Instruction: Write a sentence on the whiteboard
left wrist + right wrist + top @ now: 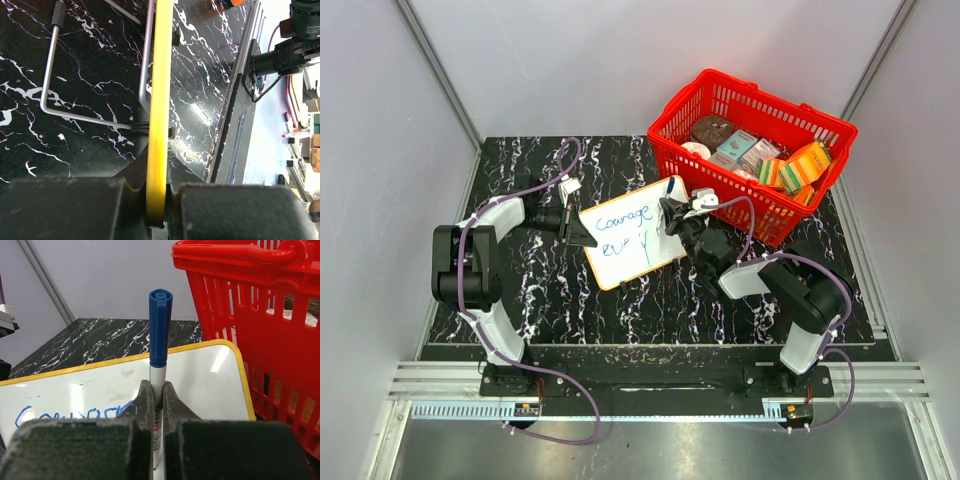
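A black marbled table [570,310] seen from above, with grey walls around it. At its far right corner stands a red basket [780,215] filled with small boxes and packets [760,155]. The basket is just beside the board's right end, and in the right wrist view its lattice wall fills the right side, close behind the marker.

The whiteboard [625,235] is in the middle of the table between the two arms, turned at a slant. It is white with a thin yellow rim and rounded corners. The sentence [623,215] is in blue handwriting. The top line reads "Courage", and the shorter line under it is too unclear to read.

The left gripper [156,192] is closed tight on the board's left edge, the yellow rim pinched edge-on between its dark pads. A bent grey wire leg [75,115] shows just beside the rim, over the tabletop.

The right gripper [156,395] is over the board's right part, its jaws clamped on a marker [160,325]. The marker has a white barrel and a blue end that sticks up above the fingers. Its tip is hidden.
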You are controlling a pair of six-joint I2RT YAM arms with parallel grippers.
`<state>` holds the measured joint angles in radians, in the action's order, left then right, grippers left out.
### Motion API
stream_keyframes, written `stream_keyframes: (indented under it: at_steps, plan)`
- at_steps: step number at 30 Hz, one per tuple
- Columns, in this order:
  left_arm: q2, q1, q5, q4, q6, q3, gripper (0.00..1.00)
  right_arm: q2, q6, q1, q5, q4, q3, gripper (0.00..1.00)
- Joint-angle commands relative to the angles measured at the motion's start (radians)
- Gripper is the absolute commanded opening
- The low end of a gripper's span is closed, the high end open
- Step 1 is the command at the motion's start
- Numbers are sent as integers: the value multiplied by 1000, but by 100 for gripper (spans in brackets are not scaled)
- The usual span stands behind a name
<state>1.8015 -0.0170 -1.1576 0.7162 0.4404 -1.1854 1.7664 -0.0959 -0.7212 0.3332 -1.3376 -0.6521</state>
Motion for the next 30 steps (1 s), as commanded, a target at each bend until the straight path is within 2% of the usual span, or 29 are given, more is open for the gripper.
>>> stream_keyframes:
  at_steps: [1, 24, 30]
  plan:
    - [-19, -9, 188, -8, 77, -10, 0, -1, 28, -3, 53, -201, -24, 0]
    - [-16, -9, 190, -9, 77, -11, 0, 10, -54, 3, 50, -209, 66, 0]
    - [-17, -9, 190, -8, 77, -10, 0, -62, -47, 3, 40, -209, 62, 0]
